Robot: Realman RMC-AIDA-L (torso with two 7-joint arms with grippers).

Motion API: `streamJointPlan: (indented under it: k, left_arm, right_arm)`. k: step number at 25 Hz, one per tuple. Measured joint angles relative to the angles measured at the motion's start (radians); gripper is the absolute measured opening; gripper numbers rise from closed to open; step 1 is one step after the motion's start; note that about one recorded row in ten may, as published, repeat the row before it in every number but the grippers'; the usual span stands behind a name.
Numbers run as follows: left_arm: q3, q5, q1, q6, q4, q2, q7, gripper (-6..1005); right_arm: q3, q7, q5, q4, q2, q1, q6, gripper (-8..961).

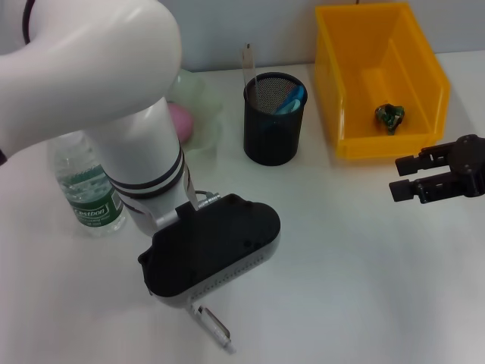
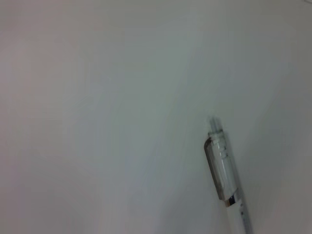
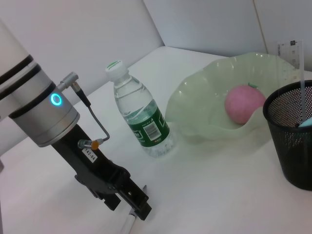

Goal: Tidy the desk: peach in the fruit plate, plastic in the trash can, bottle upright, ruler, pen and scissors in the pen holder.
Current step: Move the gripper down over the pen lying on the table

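Note:
A clear-and-white pen lies on the white desk near the front edge, also in the left wrist view. My left gripper hangs right above its upper end, seen from the side in the right wrist view. My right gripper is open and empty, in front of the yellow trash bin, which holds crumpled plastic. The bottle stands upright. The pink peach lies in the green plate. The black mesh pen holder holds the ruler and blue-handled scissors.
My left arm's white forearm covers much of the desk's left side and part of the plate. The bottle stands close beside that arm, next to the plate. The pen holder is between plate and bin.

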Motion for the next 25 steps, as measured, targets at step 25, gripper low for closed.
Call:
streamJointPlan:
  k: [25]
  left_arm:
    - [-0.009, -0.006, 0.015, -0.011, -0.044, 0.0, -0.123, 843]
  right_arm:
    - [-0.002, -0.001, -0.009, 0.005, 0.003, -0.014, 0.012, 689]
